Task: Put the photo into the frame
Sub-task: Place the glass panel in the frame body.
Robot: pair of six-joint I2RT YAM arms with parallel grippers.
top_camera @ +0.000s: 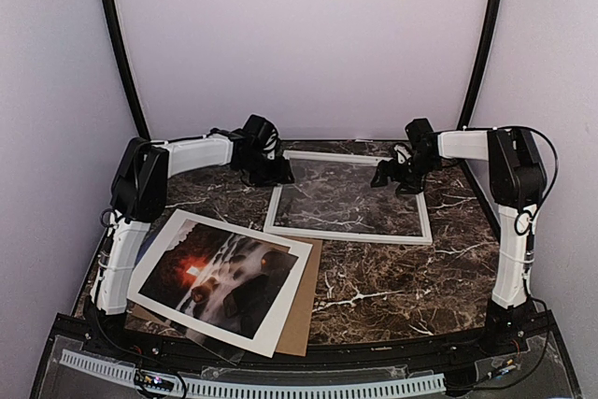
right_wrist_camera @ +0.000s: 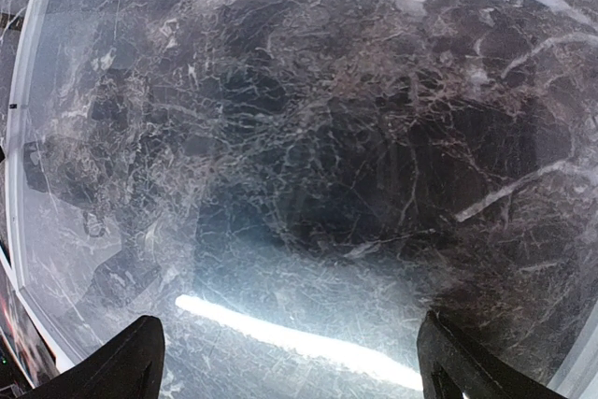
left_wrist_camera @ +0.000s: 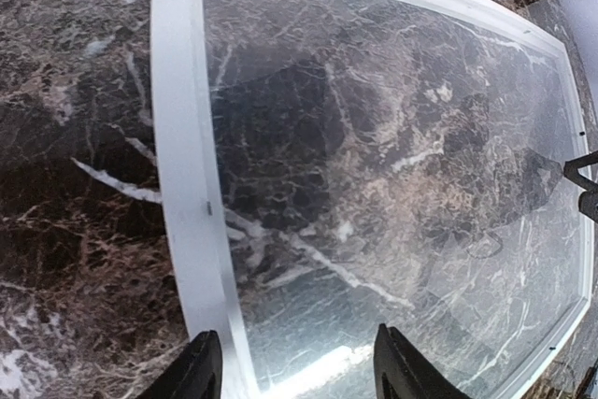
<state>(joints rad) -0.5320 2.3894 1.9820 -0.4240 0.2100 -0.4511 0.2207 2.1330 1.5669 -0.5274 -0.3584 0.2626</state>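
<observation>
Resting spot of the frame (top_camera: pixel 348 198): flat on the marble table (top_camera: pixel 402 277), far side, roughly centre. The middle is see-through, so the marble veins show right through it.
photo (top_camera: pixel 217 273): near-left part of the table, right up close to the frame's near-left corner, lying flat and turned at an angle. Dark landscape, red-orange glow, white water over rocks.
white border (top_camera: pixel 278 310): wide white margin all round the photo. Honestly can't tell whether that sheet lies over the print or under it.
brown cardboard (top_camera: pixel 304 296): at the bottom of that pile, poking out along the right side.
left gripper (top_camera: pixel 271 175): down by the frame's far-left corner. On its wrist cam the fingers (left_wrist_camera: pixel 198 371) stand apart with nothing pinched. The frame's white side rail (left_wrist_camera: pixel 182 137) runs down between them, right up against the left one. Whether it's touching or just above, no idea.
right gripper (top_camera: pixel 392 181): over the frame's far-right part. Its wrist cam has both fingers (right_wrist_camera: pixel 131 366) way out at the bottom corners, so the jaws are spread wide. Only the clear pane sits below them, and it's holding nothing.
</observation>
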